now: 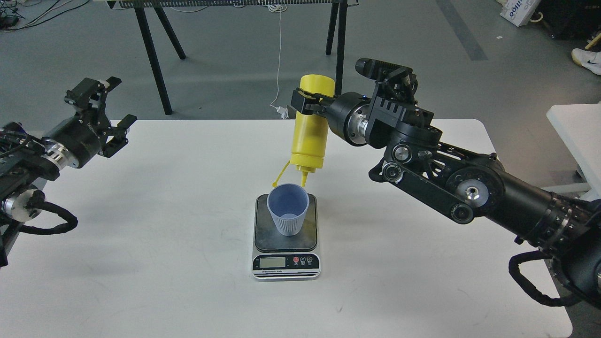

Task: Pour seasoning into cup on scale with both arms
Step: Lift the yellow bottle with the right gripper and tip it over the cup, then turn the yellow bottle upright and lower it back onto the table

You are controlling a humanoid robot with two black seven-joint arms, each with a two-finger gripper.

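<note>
The seasoning bottle (pixel 310 126) hangs upside down just above the middle of the frame, its bright yellow body nearly vertical with a slight tilt, base uppermost and pointed nozzle aimed down. The nozzle tip sits just above the far rim of the cup (pixel 288 209), and the thin cap strap dangles from the bottle's neck to the left of the nozzle, its small cap hanging beside the cup's rim. The right gripper (pixel 304 101) pinches the bottle near its upturned base, one black finger visible across the yellow front, the other hidden behind the bottle.

The cup is light blue, tapered and upright, with faint vertical ribs low on its wall. It stands on the dark grey platform of the scale (pixel 286 239), toward the platform's far half. What lies inside the cup cannot be made out. The scale's silver front faces the bottom of the frame, carrying a small LCD and red and black buttons; the display is too small to read.

The right arm (pixel 450 178) comes in from the lower right edge and rises toward the centre, a silver ring at its wrist. The left gripper (pixel 110 110) is held in the air at the upper left of the frame, well apart from the scale, its fingers spread and holding nothing.

All of it is over a white worktop (pixel 141 263). Beyond it are grey floor and black table legs (pixel 152 58).
</note>
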